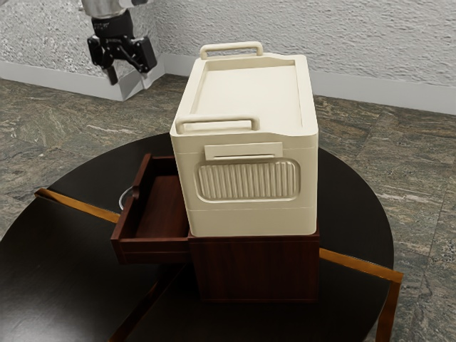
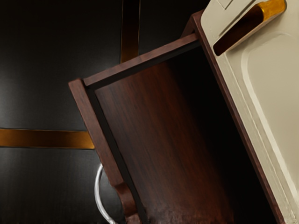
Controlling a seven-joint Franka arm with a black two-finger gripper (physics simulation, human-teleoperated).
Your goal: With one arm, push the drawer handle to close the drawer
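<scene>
Silver handle point(image 1: 124, 196) is on the drawer's point(image 1: 151, 251) outer face, away from the cabinet point(image 1: 256, 267), its long axis parallel to the cabinet's drawer side. Your gripper point(image 1: 130, 75) is above cabinet height, fingers apart, nothing between them; handle lies below it. You'd likely drop outboard of the handle, then push toward the cabinet. Too close to the cabinet, you'd hit drawer.

Reddish wooden drawer point(image 2: 154, 126), shiny metal handle point(image 2: 97, 189), glossy black table point(image 1: 57, 274)
</scene>
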